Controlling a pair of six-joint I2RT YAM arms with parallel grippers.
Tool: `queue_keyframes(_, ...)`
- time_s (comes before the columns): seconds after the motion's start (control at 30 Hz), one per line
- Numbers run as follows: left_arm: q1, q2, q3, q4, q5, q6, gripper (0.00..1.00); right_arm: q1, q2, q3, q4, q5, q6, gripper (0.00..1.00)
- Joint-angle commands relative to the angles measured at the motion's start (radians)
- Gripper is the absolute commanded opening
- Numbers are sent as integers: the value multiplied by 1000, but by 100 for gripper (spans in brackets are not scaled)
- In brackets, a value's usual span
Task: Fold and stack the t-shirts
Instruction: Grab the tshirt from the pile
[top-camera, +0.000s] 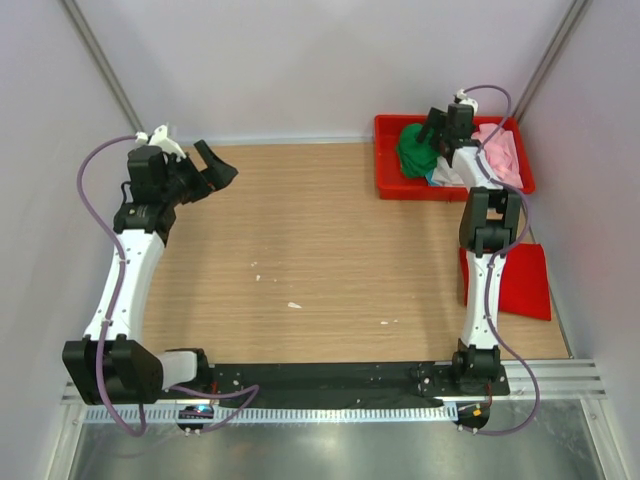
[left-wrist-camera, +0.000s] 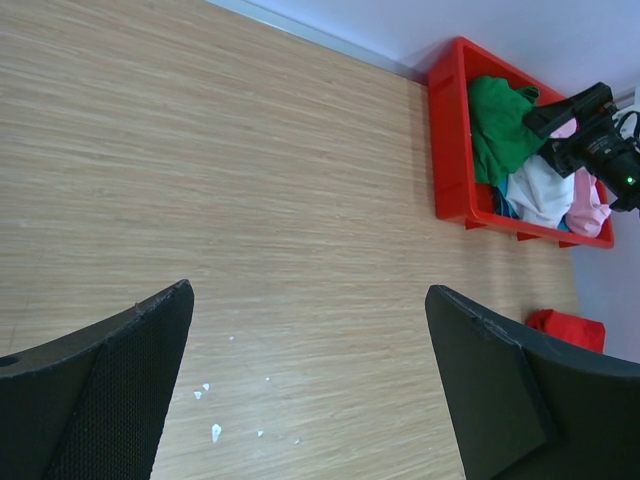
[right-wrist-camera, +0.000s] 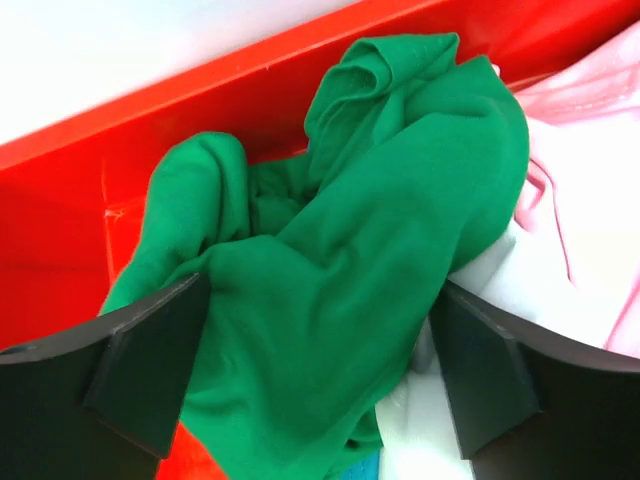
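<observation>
A bright green t-shirt (top-camera: 413, 150) lies crumpled at the left end of the red tray (top-camera: 388, 175), beside a white one (top-camera: 455, 172) and a pale pink one (top-camera: 503, 155). My right gripper (top-camera: 437, 135) is over the tray. In the right wrist view it (right-wrist-camera: 320, 350) is open, one finger on each side of the green t-shirt (right-wrist-camera: 370, 230). Pink cloth (right-wrist-camera: 590, 170), white cloth (right-wrist-camera: 470, 440) and a bit of teal (right-wrist-camera: 360, 470) show beside it. A red t-shirt (top-camera: 520, 280) lies flat at the table's right edge. My left gripper (top-camera: 215, 165) is open and empty above the far left of the table.
The tray's red wall (right-wrist-camera: 200, 110) stands just behind the green t-shirt. Small white scraps (top-camera: 293, 304) lie on the wooden table. In the left wrist view the tray (left-wrist-camera: 447, 140) and the red t-shirt (left-wrist-camera: 565, 328) sit far to the right. Walls close in on both sides.
</observation>
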Motion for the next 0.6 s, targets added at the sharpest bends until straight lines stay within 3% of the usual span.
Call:
queue_keyframes(0.0, 3, -2, 17, 7, -24, 26, 100, 7, 10, 53, 78, -36, -21, 94)
queue_keyframes(0.1, 5, 4, 20, 7, -21, 26, 100, 5, 4, 47, 83, -46, -28, 55)
queue_keyframes(0.13, 3, 6, 20, 6, -10, 26, 100, 7, -2, 44, 86, -47, -32, 33)
queue_keyframes(0.2, 3, 6, 20, 7, -5, 25, 100, 10, -32, 33, 86, -47, -45, 16)
queue_keyframes(0.23, 3, 4, 19, 7, -4, 23, 100, 11, -48, 32, 87, -46, -48, 1)
queue_keyframes(0.57, 5, -14, -4, 38, 5, 35, 100, 15, -383, 69, 113, -99, -48, 1)
